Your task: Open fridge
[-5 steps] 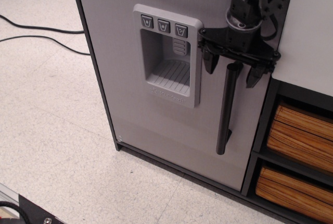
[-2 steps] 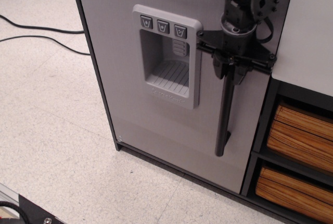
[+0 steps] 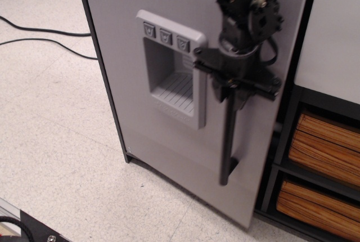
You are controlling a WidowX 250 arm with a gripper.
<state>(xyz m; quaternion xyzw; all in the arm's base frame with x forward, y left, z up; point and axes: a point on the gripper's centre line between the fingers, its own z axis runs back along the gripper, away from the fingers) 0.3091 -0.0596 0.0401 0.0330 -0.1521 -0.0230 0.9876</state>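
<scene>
- fridge (image 3: pixel 163 157) stands on the speckled floor (image 3: pixel 56 157), centre frame, left of the white-topped unit (image 3: pixel 332 34) with wooden-fronted drawers (image 3: pixel 323 140)
- door ajar: handle-side right edge stands out from the cabinet toward the camera, dark gap showing along that edge; left side looks like the hinge side
- door face angled slightly left; dispenser panel (image 3: pixel 169 73) with three buttons on it
- black bar handle (image 3: pixel 226 140), long axis vertical, leaning a little, lower end free near the door's bottom right
- gripper (image 3: pixel 236 81) at the handle's top, jaws clenched around the bar
- black cables (image 3: pixel 39 36) on floor far left
</scene>
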